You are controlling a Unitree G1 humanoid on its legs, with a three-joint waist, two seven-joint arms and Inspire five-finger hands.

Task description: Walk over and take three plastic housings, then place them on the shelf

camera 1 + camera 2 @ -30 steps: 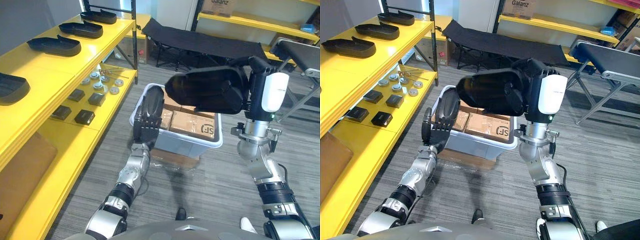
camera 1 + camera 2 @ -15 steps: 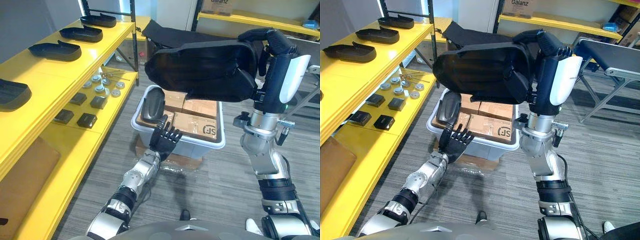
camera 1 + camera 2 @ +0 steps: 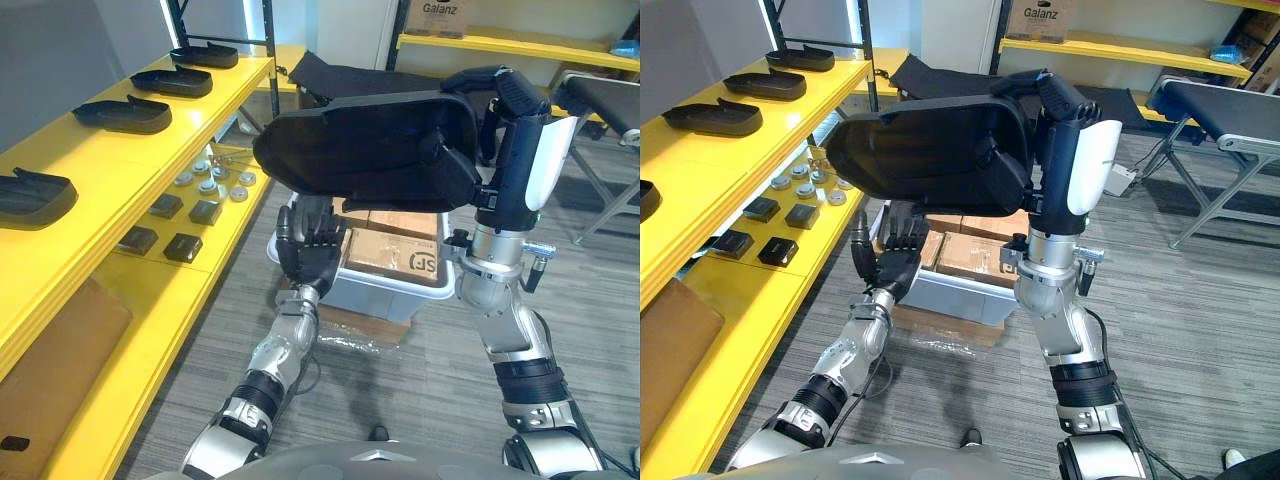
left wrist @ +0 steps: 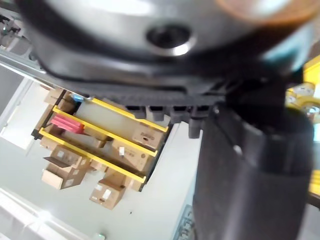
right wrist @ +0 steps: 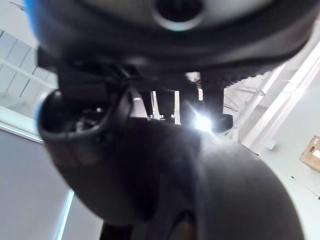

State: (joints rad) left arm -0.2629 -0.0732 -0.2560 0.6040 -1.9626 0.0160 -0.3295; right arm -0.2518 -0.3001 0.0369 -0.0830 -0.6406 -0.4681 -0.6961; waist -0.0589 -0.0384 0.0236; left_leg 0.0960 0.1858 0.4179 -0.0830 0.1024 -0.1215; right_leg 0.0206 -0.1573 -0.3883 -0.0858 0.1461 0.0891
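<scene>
Our right hand (image 3: 508, 130) gripped the housing (image 3: 370, 150) by one end, fingers curled; our left hand (image 3: 308, 250) was open below. We feared it could slip onto the bin (image 3: 385, 290)

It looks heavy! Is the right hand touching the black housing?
Touching. In the left eye view the right hand curls round the edge of the plastic housing.

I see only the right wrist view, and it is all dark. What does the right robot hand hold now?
Observer: A large black plastic housing, gripped by the right robot hand, held above the white bin.
Operator: Where is the shelf?
Observer: The yellow shelf stands at the robot's left; black housings lie on its top level.
Operator: And the left robot hand?
Observer: It is below the housing, before the bin, fingers straight.
</scene>
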